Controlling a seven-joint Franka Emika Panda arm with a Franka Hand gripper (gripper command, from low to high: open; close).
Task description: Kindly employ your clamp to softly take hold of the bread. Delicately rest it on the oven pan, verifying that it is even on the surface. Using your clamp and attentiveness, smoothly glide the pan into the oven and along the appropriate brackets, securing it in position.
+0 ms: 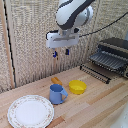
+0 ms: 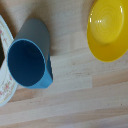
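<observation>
Your clamp (image 1: 61, 52) hangs high above the bench (image 1: 95, 107), its jaws released and empty, behind the blue mug (image 1: 57, 93). The bread (image 1: 56, 80) lies on the bench just behind the mug, near the yellow bowl (image 1: 77, 87). The oven pan (image 1: 96, 71) juts from the oven (image 1: 113, 56) at the exterior view's right, and a patterned plate (image 1: 30, 111) sits at its left.

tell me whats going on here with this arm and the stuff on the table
A robot arm hangs above a wooden table with its tool open and empty, high up behind a blue mug. Nothing is being held. The bread lies on the table just behind the mug, next to a yellow bowl. A floral plate sits nearer the camera. On the exterior view's right, the oven stands open with its oven pan pulled out.
</observation>
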